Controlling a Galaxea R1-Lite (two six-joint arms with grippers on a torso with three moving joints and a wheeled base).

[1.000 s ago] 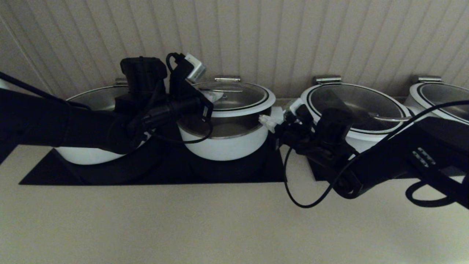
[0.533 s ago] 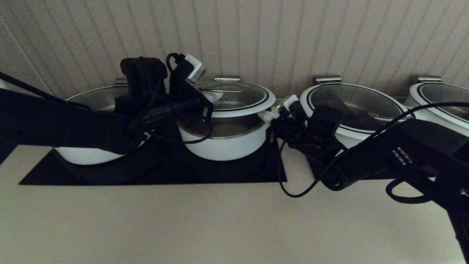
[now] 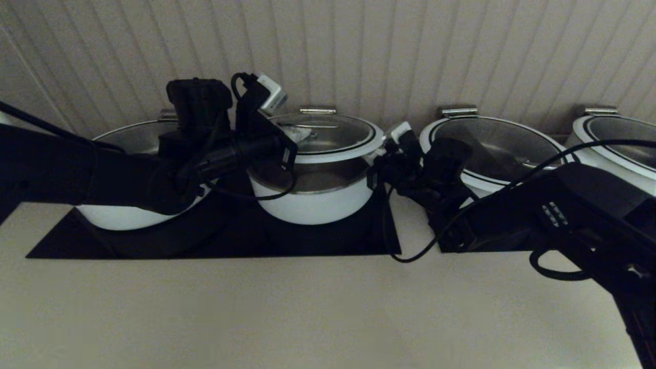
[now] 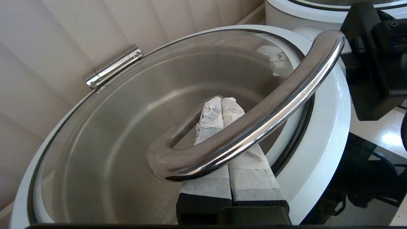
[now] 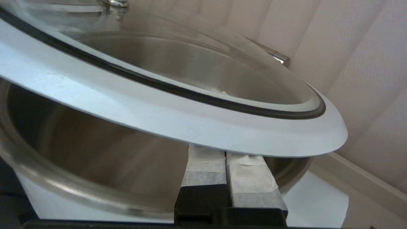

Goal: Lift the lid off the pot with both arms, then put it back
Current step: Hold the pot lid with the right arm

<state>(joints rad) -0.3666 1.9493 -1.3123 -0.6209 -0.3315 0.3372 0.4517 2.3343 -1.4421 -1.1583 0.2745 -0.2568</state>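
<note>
Lid [image 3: 328,134] raised above the pot [image 3: 312,197], second from the left of four white pots on the table [image 3: 307,307]. Left claw [image 4: 220,106], clenched, passes under the lid's steel handle [image 4: 254,121]. Right wrist view alone shows the right claw [image 5: 226,156], clenched, under the lid's rim.

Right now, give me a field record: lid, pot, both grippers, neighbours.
lid: raised clear of the pot, tilted
pot: open gap under lid, on black mat
left gripper: shut, fingers tucked under the steel bar handle
right gripper: shut, fingers under the lid's white rim, right side
neighbours: wider lidded pot to the right, another pot left behind the arm
</note>
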